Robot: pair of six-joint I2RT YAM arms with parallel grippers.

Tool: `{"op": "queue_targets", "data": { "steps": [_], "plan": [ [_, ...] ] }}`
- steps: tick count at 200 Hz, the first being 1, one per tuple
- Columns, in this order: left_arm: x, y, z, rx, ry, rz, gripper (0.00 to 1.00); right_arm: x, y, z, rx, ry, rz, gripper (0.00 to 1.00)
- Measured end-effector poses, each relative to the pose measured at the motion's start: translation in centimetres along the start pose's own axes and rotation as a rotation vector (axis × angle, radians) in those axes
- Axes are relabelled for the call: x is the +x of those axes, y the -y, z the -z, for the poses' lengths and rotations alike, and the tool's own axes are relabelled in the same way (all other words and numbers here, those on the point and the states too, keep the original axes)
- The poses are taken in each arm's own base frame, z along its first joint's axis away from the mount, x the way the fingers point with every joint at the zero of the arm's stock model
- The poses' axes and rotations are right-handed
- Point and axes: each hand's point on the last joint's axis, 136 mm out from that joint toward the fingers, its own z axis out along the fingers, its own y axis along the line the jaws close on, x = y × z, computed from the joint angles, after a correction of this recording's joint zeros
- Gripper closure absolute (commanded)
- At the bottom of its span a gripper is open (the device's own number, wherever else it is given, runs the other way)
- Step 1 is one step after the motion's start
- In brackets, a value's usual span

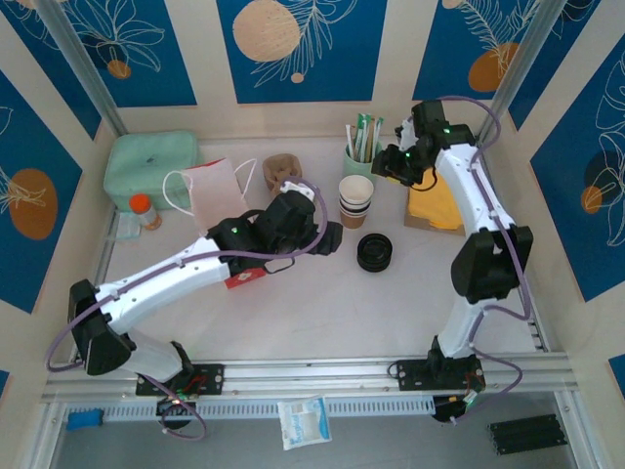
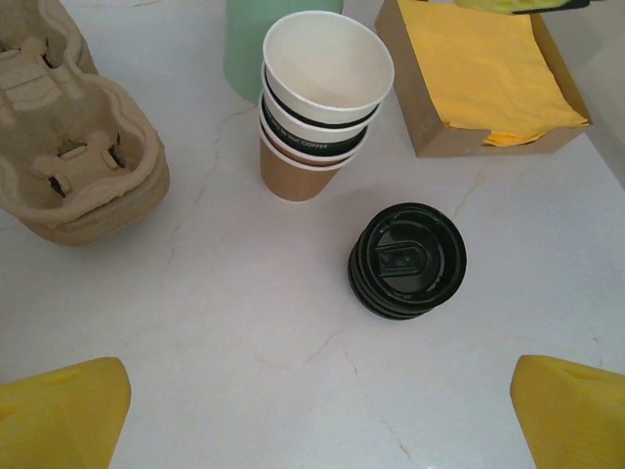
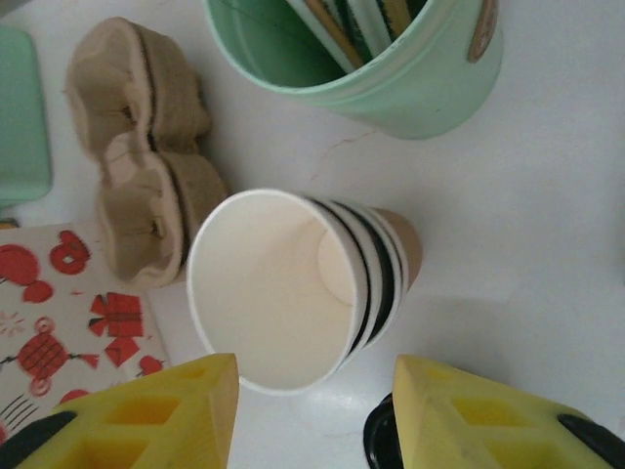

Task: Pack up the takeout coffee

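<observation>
The takeout coffee cups are in view. A stack of lidless banded cups [image 1: 355, 200] [image 2: 322, 98] [image 3: 293, 283] stands mid-table, with a stack of black lids [image 1: 374, 251] [image 2: 407, 260] just in front of it. My right gripper [image 1: 387, 166] [image 3: 312, 410] hovers above and behind the cup stack, its yellow fingers apart on either side of the top cup's rim with nothing held. Left of the lids is my left gripper [image 1: 330, 237] [image 2: 317, 420], wide open over bare table and facing the cups and lids.
A paper bag [image 1: 213, 191] [image 3: 59, 332] with handles lies at the left. Behind the cups are pulp cup carriers [image 1: 281, 171] [image 2: 78, 156] and a mint utensil holder [image 1: 361, 156] [image 3: 391, 68]. A box of yellow napkins [image 1: 435, 205] [image 2: 488, 78] sits right; a mint case [image 1: 151, 166] back left.
</observation>
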Motion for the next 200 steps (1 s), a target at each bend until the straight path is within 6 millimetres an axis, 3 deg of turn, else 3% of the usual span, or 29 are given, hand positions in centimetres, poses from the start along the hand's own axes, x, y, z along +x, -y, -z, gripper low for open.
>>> {"op": "queue_targets", "data": {
  "steps": [48, 101, 151, 189, 200],
  "plan": [
    [0.6, -0.3, -1.2, -0.021, -0.019, -0.039, 0.01, 0.1, -0.1, -3.5, 0.115, -0.084, 0.062, 0.51],
    [-0.1, -0.5, -1.5, -0.017, 0.003, -0.026, 0.01, 0.6, 0.4, -4.9, 0.205, -0.127, 0.113, 0.57],
    [0.0, -0.9, -1.7, -0.023, 0.002, -0.038, 0.01, 0.4, 1.1, -5.7, 0.237, -0.145, 0.130, 0.73],
    [0.3, -1.2, -1.9, -0.028, -0.007, -0.041, 0.01, 0.2, 1.2, -5.9, 0.246, -0.149, 0.151, 0.98],
    [0.3, -1.3, -1.9, -0.028, -0.006, -0.041, 0.01, 0.1, 1.2, -5.8, 0.247, -0.144, 0.147, 1.00]
  ]
}}
